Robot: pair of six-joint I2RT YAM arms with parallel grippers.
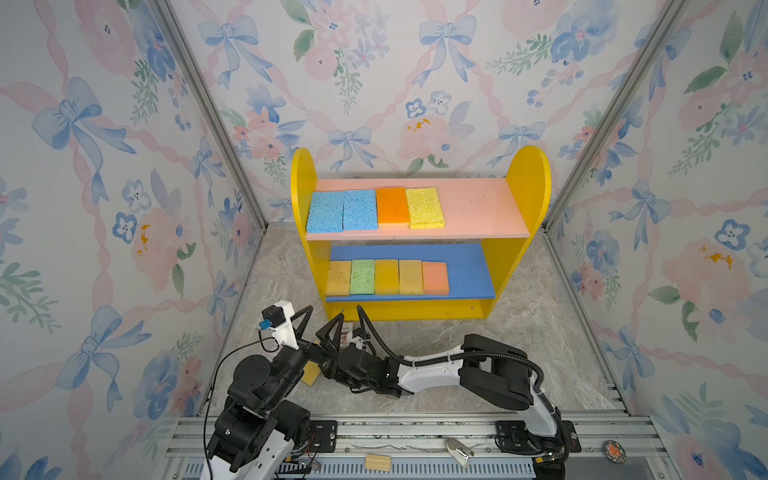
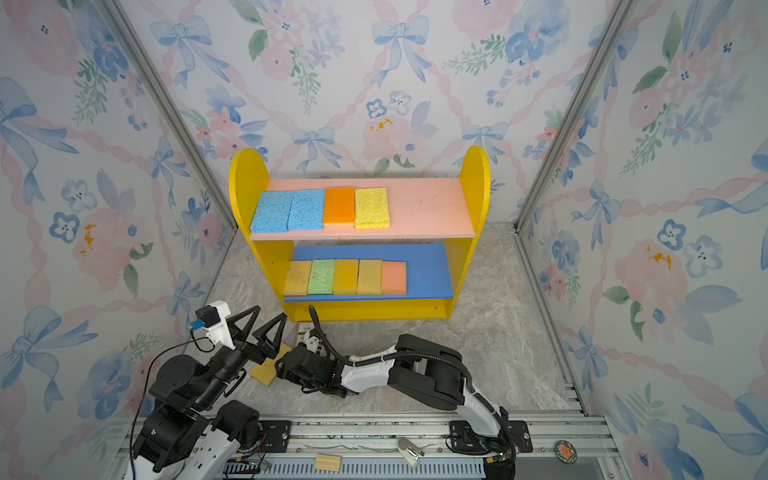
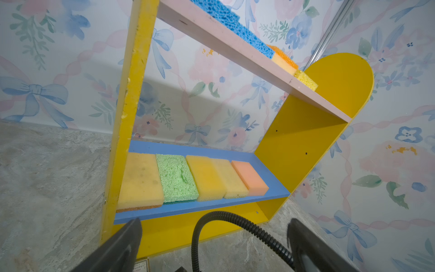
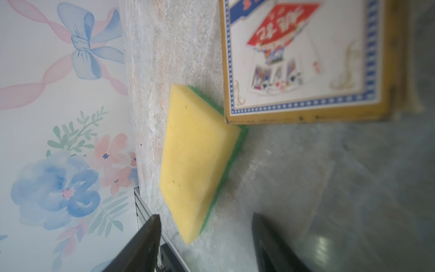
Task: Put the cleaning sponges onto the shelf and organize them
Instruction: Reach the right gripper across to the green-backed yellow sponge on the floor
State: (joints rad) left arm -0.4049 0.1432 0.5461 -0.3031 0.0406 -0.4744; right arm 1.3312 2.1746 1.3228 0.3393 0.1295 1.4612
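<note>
Yellow foam, green-backed: the last sponge (image 4: 197, 160) lies flat on the table (image 4: 306, 176) beside the card box (image 4: 306, 58), its near end between the spread right fingers (image 4: 146, 242), seemingly placed to pinch it. Left fingers (image 3: 117, 247) hang wide, empty, facing the shelf (image 3: 317, 141), where nine sponges (image 1: 386, 276) sit in rows.

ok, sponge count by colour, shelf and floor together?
blue sponges: 2
orange sponge: 1
yellow sponges: 2
green sponge: 1
mustard sponges: 3
peach sponge: 1
Total: 10, with 9 on the shelf and 1 yellow on the floor.
</note>
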